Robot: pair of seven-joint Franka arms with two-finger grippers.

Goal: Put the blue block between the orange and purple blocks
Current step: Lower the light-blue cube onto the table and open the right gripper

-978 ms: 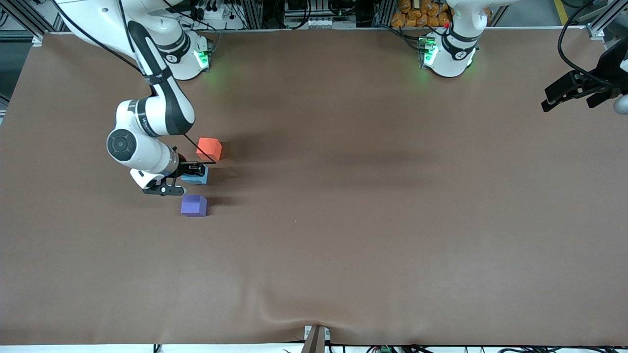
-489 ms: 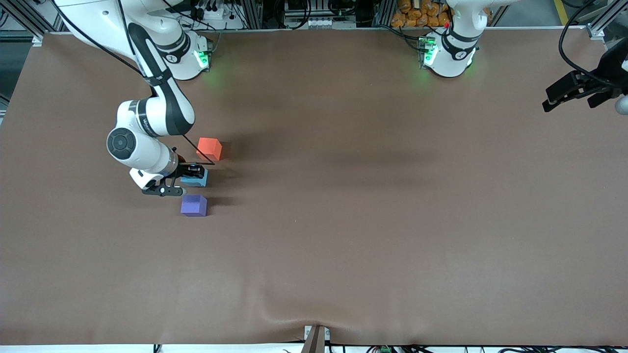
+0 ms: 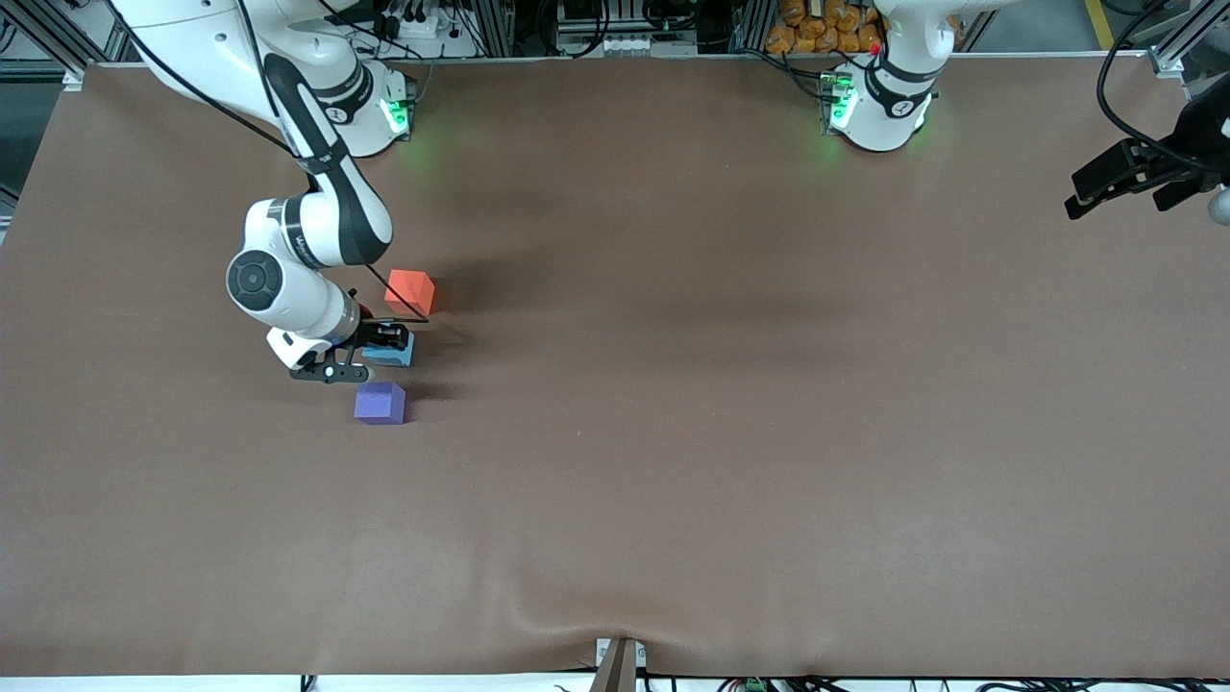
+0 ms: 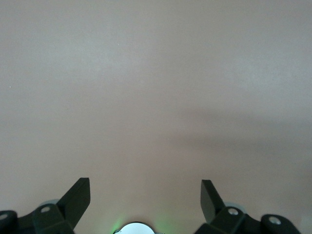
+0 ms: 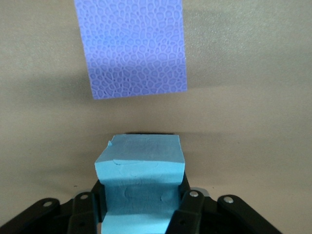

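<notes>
The right gripper [image 3: 386,338] was low over the brown bench [image 3: 673,432], toward the right arm's end, with its fingers [image 5: 185,202] clamped on the blue block [image 3: 392,352]. That block sat in the gap between the other two cubes, which is where the task wanted it: the orange block [image 3: 410,291] lay farther from the front camera, the purple block [image 3: 380,403] nearer to it, and neither touched the blue one. Whether the blue block rested on the bench or hung just above it could not be told. In the right wrist view the blue block [image 5: 140,183] filled the space between the fingers, with the purple block [image 5: 131,46] ahead of it and apart from it. The grip probably served to line the block up with its neighbours; letting go looked like the step not yet done.

The left gripper [image 3: 1124,180] waited over the bench's edge at the left arm's end, its fingers [image 4: 75,200] spread wide on nothing, clear of the work.
</notes>
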